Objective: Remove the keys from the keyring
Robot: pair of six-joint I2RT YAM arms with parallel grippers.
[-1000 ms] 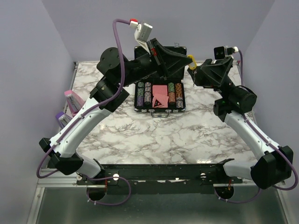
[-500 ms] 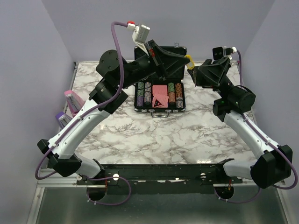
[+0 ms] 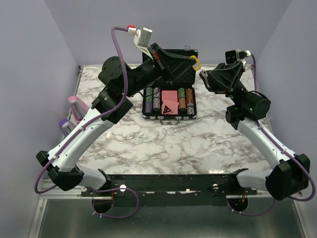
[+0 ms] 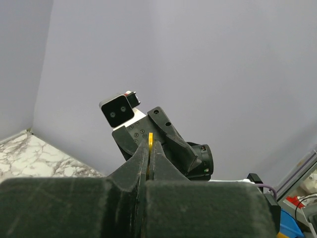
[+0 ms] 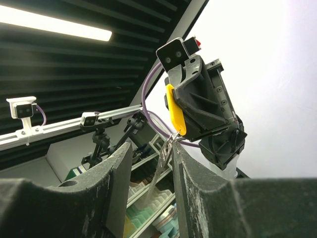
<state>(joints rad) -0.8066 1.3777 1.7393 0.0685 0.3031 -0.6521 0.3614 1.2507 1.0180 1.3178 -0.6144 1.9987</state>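
Left arm (image 3: 89, 130): stretched up from near-left of black case (image 3: 168, 117), wrist high over case's far edge. Left gripper (image 3: 193, 60): pinched tight on keyring (image 3: 196, 63) (wrist view shows only yellow sliver between fingers).
Right arm (image 3: 262, 136): elbow right of case. Right gripper (image 3: 203, 75): raised off case's far-right corner, facing left gripper, jaws apart, keys (image 5: 166, 146) hanging between them.

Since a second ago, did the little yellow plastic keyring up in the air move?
Yes. The yellow keyring drifted left: it was beyond the right edge of the open black chip case, and now sits over its lid's right corner.
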